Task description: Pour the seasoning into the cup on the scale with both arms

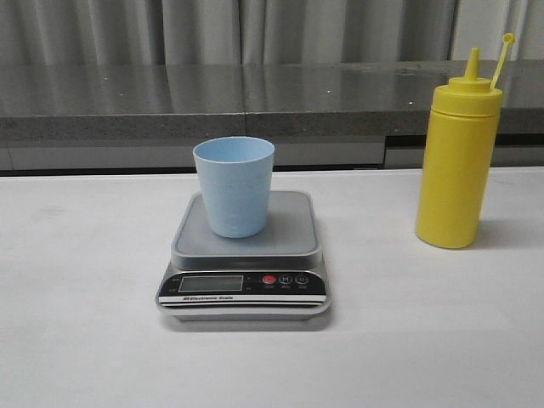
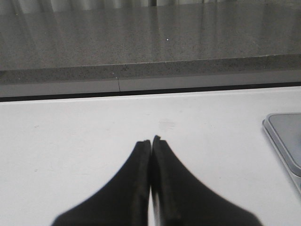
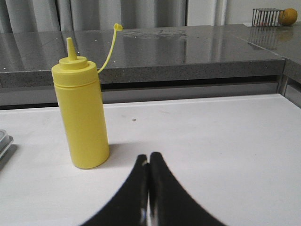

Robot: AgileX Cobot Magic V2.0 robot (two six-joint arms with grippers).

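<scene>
The left end effector (image 2: 151, 141) has its two black fingers pressed together, holding nothing, and it hangs well above the bare white desk (image 2: 70, 141); a corner of the scale (image 2: 284, 136) shows off to one side of it. The right end effector (image 3: 149, 159) is likewise closed on nothing, with the seasoning (image 3: 82, 117) standing upright near its tips, nozzle uncapped and the little tethered cap sticking up on its strap.

From the front neither arm shows. The cup (image 1: 234, 185) stands upright on the steel platform of the scale (image 1: 244, 255), mid-desk. The seasoning (image 1: 456, 157) stands well apart to the right of it, untouched. A grey stone ledge (image 1: 127, 98) runs behind the desk.
</scene>
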